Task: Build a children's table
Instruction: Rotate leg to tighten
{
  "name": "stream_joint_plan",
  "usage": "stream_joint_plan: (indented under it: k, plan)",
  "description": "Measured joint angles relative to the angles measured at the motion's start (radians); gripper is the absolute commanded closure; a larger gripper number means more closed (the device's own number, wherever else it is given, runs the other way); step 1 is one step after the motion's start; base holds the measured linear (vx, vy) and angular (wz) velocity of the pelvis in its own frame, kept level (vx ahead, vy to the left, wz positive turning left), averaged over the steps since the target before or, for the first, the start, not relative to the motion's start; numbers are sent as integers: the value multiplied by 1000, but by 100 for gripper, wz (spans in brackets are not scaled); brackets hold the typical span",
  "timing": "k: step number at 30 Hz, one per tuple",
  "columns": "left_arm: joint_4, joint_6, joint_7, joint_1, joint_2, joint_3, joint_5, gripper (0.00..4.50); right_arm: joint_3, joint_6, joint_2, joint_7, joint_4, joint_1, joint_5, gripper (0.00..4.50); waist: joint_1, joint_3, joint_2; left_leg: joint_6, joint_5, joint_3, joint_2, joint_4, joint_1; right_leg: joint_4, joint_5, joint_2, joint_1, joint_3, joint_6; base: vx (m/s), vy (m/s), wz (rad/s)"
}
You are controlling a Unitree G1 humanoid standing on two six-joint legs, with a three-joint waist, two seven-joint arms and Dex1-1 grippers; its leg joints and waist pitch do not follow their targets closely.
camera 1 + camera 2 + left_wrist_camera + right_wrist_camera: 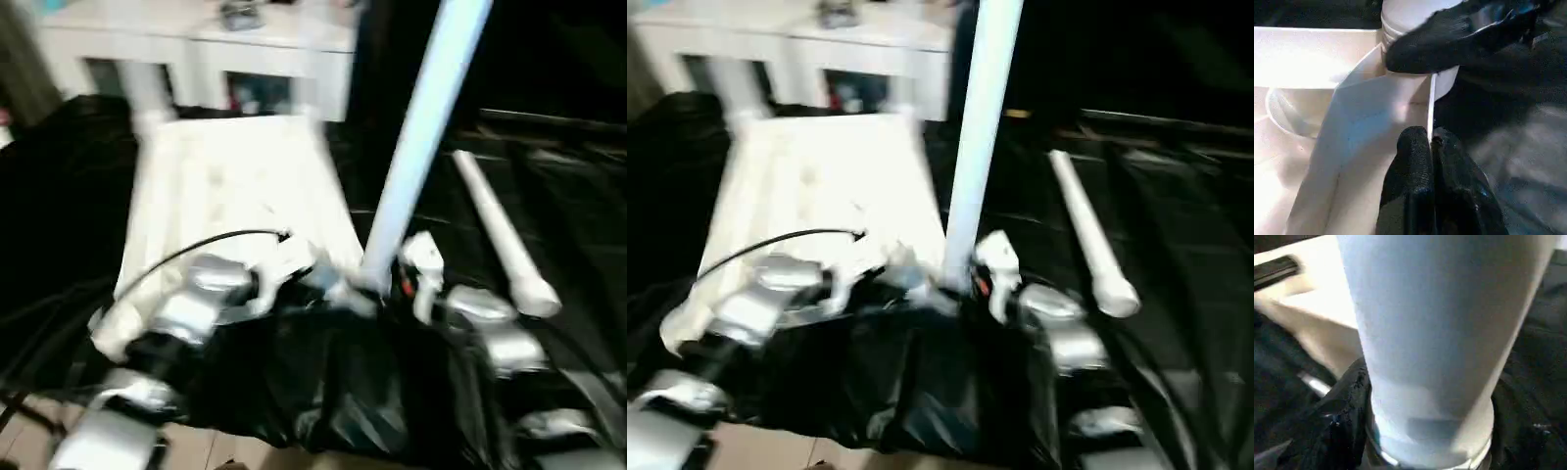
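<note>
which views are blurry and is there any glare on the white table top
Both eye views are smeared with motion blur, worst on the forearms and the upright leg. The table top is washed out there, with little surface detail. In the left wrist view it glows overexposed at one side, while the left pincer is fairly crisp. The right wrist view is soft, with the leg very close.

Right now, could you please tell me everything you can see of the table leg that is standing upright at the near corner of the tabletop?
The upright leg is a long, smooth white plastic tube, widening toward its base. It stands nearly vertical, leaning slightly, with its flared lower end seated at the round corner socket of the white tabletop, which lies on the black-covered work table. The right hand sits right beside its base. The left hand is shut on a thin rib of the tabletop next to that socket.
</note>
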Motion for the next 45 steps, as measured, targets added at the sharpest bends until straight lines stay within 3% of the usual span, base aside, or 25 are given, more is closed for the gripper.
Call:
stream_joint_plan:
  k: [5,7,13,21,30,32,34,41,45]
  plan:
    - [7,25,122,-7,-60,7,25,450,-18,-17,52,-196,43,-33,-35,175,-1,-3,6,0,0,0,0,0,-1,0,1,0,0,1,0,0,0,0]
    - [11,24,148,-8,-76,8,33,450,-31,-36,65,-236,58,-39,-41,119,0,-5,11,0,0,0,-1,0,-1,0,1,0,0,1,-1,0,0,0]
    - [9,21,132,-8,-76,9,29,450,-36,-56,69,-223,58,-38,-41,61,0,-9,20,0,0,0,0,-1,-3,0,2,0,-1,1,-3,0,0,0]
    - [-7,-39,-66,3,19,-7,-12,450,33,-87,-15,57,38,-28,-36,61,3,-7,21,0,0,0,0,-2,-4,-1,2,1,-4,0,-3,0,0,0]
    - [-18,-65,-297,6,120,-20,-64,450,124,-87,-144,456,-50,2,9,61,16,1,9,0,0,1,1,1,-6,-1,1,1,-5,0,-3,0,0,0]
    - [-23,-65,-333,7,132,-29,-72,450,134,-77,-161,518,-68,5,18,94,24,2,7,1,0,1,1,1,-6,-1,1,1,-5,0,-3,0,0,0]
    - [-25,-65,-358,7,141,-35,-79,450,140,-69,-172,555,-75,5,23,96,30,2,6,1,0,2,1,2,-6,-1,1,0,-5,0,-3,0,0,0]
    - [-25,-65,-417,8,153,-48,-89,450,157,-29,-193,626,-116,21,49,168,37,3,7,1,0,2,1,2,-6,-1,1,0,-5,0,-3,0,0,0]
    - [-23,-67,-416,8,152,-49,-89,450,153,-20,-192,620,-130,34,51,177,39,2,7,0,0,1,1,2,-5,0,1,0,-4,0,-3,0,0,0]
